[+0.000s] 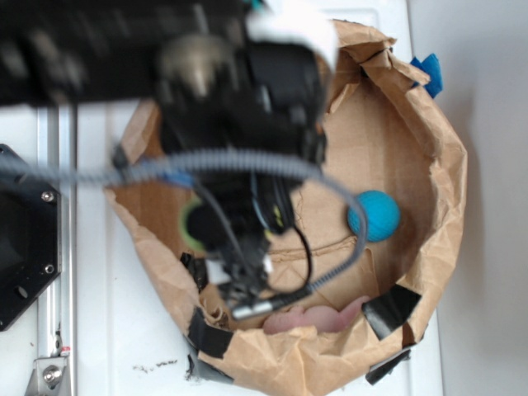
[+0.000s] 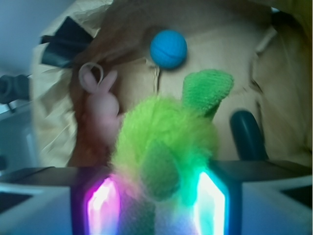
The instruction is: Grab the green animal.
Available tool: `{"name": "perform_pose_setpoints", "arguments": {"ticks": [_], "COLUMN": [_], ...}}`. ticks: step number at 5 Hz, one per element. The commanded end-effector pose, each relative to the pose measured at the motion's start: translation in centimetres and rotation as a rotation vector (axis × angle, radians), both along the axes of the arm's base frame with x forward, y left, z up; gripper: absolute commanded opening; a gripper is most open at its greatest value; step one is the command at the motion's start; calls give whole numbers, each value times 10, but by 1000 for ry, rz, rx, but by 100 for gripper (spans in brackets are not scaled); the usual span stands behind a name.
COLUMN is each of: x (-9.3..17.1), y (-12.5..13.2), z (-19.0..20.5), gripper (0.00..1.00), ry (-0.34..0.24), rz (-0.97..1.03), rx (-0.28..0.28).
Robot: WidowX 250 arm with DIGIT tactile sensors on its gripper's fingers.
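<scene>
The green animal [image 2: 166, 147], low centre in the wrist view, sits between the gripper [image 2: 156, 203] pads, which appear closed on its fuzzy body. Likely light, soft and squashy; the body's middle suits holding. The blue ball [image 2: 168, 48] lies beyond.

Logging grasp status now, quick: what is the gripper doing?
Gripper: closed around the green animal, whose fuzzy body fills the gap between the two lit fingers in the wrist view.
</scene>
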State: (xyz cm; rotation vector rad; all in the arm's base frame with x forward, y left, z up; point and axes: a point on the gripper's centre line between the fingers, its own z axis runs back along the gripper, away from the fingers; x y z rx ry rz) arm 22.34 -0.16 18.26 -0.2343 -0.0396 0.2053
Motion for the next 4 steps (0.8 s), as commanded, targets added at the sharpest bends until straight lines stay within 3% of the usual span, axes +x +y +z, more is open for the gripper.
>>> {"name": "perform_pose_setpoints", "arguments": {"ticks": [1,2,4], "x": [-12,0,29], "y": [17,20,22], "z": [35,27,11], "gripper": [0,0,0], "ry": [-114,-95,-58], "rz": [63,111,137], "rx": [78,133,168]}}
